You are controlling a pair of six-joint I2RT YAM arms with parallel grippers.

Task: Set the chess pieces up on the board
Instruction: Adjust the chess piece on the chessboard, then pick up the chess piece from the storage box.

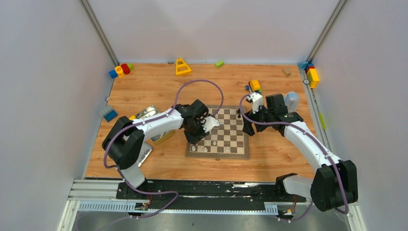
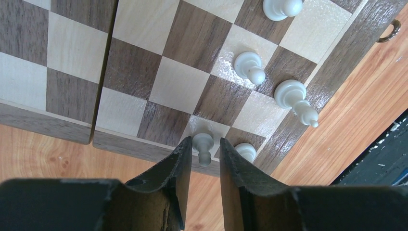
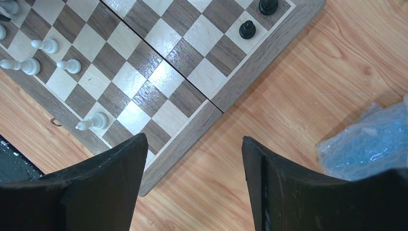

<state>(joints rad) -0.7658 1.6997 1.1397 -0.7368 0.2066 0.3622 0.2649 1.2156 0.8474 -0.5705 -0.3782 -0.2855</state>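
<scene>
at the board (image 2: 72, 43) corner, left hand (image 2: 205, 154) straddles a white pawn (image 2: 203, 142) (clamped or not, unclear); right hand (image 3: 195, 144) gapes apart.

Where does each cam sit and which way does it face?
Top external: above and behind the bases, looking down on the table; left arm and right arm reach to the board.
Left wrist: on the left wrist, down past the left fingers onto a board corner; white pawn between them.
Right wrist: on the right wrist, down past the wide-apart right fingers onto the board's edge and table.
Shared: both wrist views catch the board's white pieces.
</scene>
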